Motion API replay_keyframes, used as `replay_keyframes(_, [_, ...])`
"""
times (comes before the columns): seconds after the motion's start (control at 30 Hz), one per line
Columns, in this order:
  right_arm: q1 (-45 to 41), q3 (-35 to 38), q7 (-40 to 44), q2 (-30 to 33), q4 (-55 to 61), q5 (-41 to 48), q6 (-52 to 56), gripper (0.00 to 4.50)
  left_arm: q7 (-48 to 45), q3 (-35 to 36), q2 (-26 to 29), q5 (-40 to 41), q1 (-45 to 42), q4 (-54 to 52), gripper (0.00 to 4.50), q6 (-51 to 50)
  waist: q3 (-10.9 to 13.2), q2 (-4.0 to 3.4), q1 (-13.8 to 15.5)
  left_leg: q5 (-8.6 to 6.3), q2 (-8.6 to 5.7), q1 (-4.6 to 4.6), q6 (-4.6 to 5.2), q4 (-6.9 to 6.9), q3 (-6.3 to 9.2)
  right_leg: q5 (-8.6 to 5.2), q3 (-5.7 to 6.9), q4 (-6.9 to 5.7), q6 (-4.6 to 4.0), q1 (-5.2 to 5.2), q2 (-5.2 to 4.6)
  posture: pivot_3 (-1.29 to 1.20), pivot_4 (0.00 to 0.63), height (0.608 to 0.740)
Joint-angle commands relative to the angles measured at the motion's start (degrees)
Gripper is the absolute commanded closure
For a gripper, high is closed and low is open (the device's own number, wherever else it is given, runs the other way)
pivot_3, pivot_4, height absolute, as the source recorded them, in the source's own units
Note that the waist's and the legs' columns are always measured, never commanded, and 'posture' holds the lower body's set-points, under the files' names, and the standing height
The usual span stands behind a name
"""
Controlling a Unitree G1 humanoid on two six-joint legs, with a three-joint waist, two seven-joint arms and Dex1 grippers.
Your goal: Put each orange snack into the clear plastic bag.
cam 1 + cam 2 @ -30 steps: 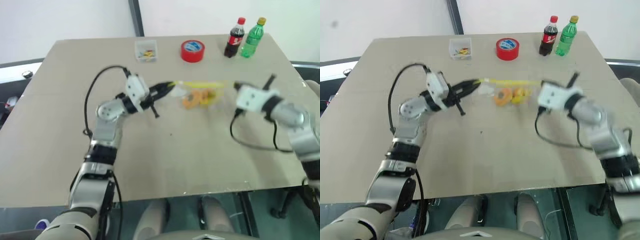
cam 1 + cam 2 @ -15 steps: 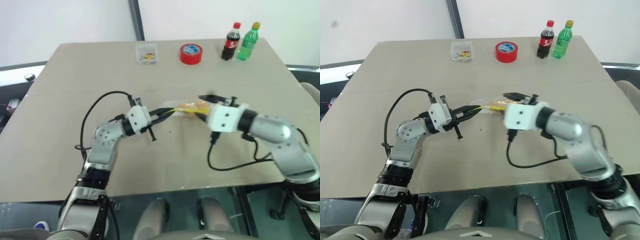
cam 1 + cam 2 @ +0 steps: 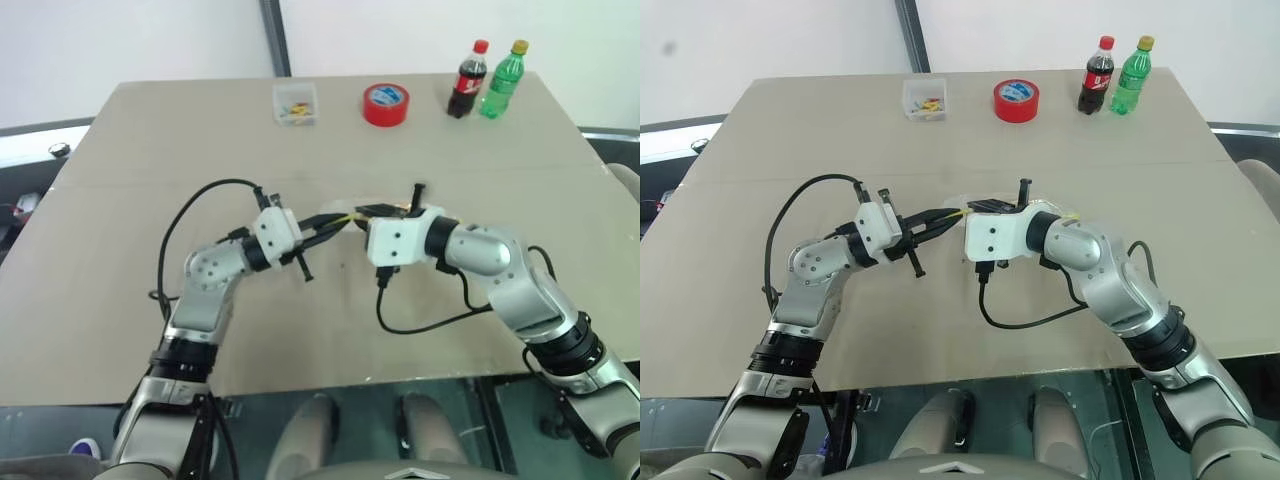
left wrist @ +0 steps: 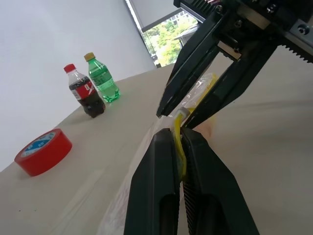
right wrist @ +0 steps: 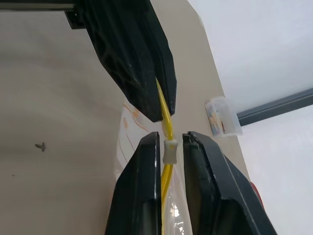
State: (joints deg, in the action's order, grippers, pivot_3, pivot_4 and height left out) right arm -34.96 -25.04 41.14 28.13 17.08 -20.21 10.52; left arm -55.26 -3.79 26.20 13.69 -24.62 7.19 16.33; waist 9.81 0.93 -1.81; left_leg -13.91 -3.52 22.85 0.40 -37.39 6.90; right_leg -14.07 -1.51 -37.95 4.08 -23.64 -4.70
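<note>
At frame centre, my left gripper (image 4: pixel 178 147) is pinching the bag (image 5: pixel 172 205); my right gripper (image 5: pixel 168 152) is narrowing around its slider (image 5: pixel 168 151); snacks seem inside.

Legible text: none. Cola bottle (image 4: pixel 84 91), red label with white marking, unreadable. Red tape roll (image 4: pixel 43 152), blue-and-white core print, unreadable.
</note>
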Motion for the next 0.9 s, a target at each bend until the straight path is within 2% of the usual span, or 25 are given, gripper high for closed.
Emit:
replay_keyframes(0.03, [-1.5, 1.2, -0.6, -0.5, 0.7, -0.8, -1.6, 3.83, 0.5, 0.9, 0.2, 1.2, -0.5, -2.6, 4.50, -0.3, 0.0, 0.00, 0.0, 0.00, 0.00, 0.00, 0.00, 0.00, 0.00, 0.00, 0.00, -0.01, 0.00, 0.00, 0.00, 0.00, 0.150, 0.736])
replay_keyframes(0.1, [-1.3, 1.3, -0.5, -0.7, 0.9, -1.0, -1.5, 3.83, 0.4, 0.9, 0.2, 1.3, -0.5, -2.6, 4.50, -0.4, 0.0, 0.00, -0.1, 0.00, 0.00, -0.01, 0.00, 0.00, 0.00, 0.00, 0.00, -0.01, 0.00, 0.00, 0.01, 0.00, 0.150, 0.736])
replay_keyframes(0.13, [-1.2, 1.4, -0.5, -0.8, 0.9, -1.0, -1.4, 4.26, 0.4, 0.9, 0.2, 1.3, -0.6, -2.6, 4.50, -0.4, 0.0, 0.00, -0.1, 0.00, 0.00, -0.01, 0.00, 0.00, 0.00, 0.00, 0.00, 0.00, 0.00, 0.00, 0.01, 0.00, 0.150, 0.736])
replay_keyframes(0.2, [-1.0, 1.6, -0.4, -0.8, 1.0, -1.1, -1.3, 4.44, 0.4, 0.9, 0.1, 1.4, -0.7, -2.5, 4.50, -0.4, 0.0, 0.00, -0.1, 0.00, 0.00, 0.00, 0.00, 0.00, 0.00, 0.00, -0.01, 0.00, 0.00, 0.00, 0.01, 0.00, 0.150, 0.736])
replay_keyframes(0.47, [-0.2, 2.3, -0.6, -0.4, 1.5, -1.7, -1.2, 4.44, 0.3, 1.2, 0.2, 2.0, -0.4, -2.4, 4.50, 0.0, 0.0, 0.00, -0.1, 0.00, 0.00, 0.00, 0.00, 0.00, 0.00, 0.00, -0.01, 0.00, 0.00, 0.00, 0.01, 0.00, 0.150, 0.736])
replay_keyframes(0.67, [6.6, 7.8, -2.0, 6.2, 0.4, -3.2, 0.8, 4.44, 0.8, 4.9, -0.4, 7.0, -0.8, -3.5, 4.50, 0.0, 0.0, 0.00, 0.4, 0.00, -0.02, 0.02, 0.00, 0.00, 0.01, 0.00, 0.00, 0.03, 0.00, 0.01, -0.02, 0.00, 0.150, 0.736])
replay_keyframes(0.9, [11.7, 15.2, -4.6, 11.8, -1.4, -2.5, 1.8, 4.44, 0.6, 5.6, 0.5, 7.6, -0.7, -3.1, 4.50, -0.3, 0.0, 0.00, 0.7, 0.00, 0.01, -0.02, 0.00, 0.00, -0.07, 0.00, -0.04, 0.00, 0.00, 0.01, 0.02, 0.00, 0.150, 0.736])
